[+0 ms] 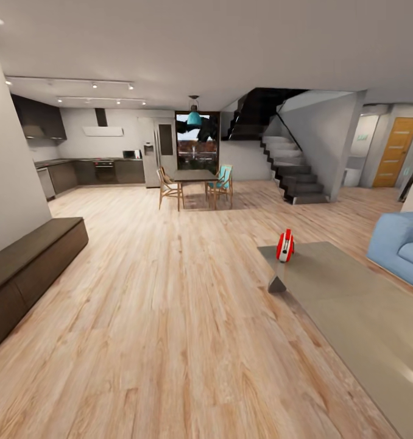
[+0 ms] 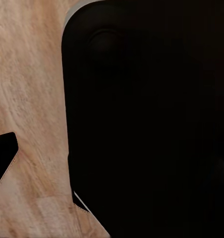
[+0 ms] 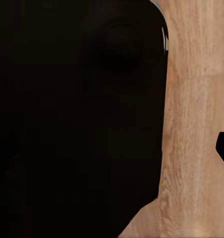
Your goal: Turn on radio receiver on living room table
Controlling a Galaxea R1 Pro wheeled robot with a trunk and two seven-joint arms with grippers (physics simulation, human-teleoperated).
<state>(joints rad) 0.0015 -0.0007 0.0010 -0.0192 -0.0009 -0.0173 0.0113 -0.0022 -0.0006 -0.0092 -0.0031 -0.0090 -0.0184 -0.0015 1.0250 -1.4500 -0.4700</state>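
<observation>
Item one: the small bright-red rounded radio receiver [image 1: 285, 245] with a white-silver band round its edge. We find it in the head view standing upright on its narrow side, near the far left corner of the table, its reflection showing in the top beneath it.

Item two: the large low table [image 1: 352, 305] with a glossy grey-taupe reflective top, at the right of the head view, running from mid-distance toward the near right corner.

Item three: the light-blue upholstered sofa [image 1: 401, 247], just beyond the table's right side, cut off by the picture's edge.

Item four: the light wood plank floor [image 1: 170, 317], covering the whole open room.

Item five: the long dark-brown low bench [image 1: 30, 262] along the pale left wall.

Item six: well beyond the radio, the dark dining table [image 1: 193, 177] with wooden and teal chairs, a teal pendant lamp [image 1: 194, 117] above it, a dark-fronted kitchen [image 1: 91, 171] behind at the left, a dark staircase [image 1: 292, 171] at the right, and an orange-wood door [image 1: 396, 152] further right.

Item seven: in each wrist view we log a large black rounded body [image 2: 151, 124] close to the lens, over wood planks, with a small black tip [image 2: 3, 158] at one edge. Whether the left or right pincer stands wide or narrow we cannot tell.
</observation>
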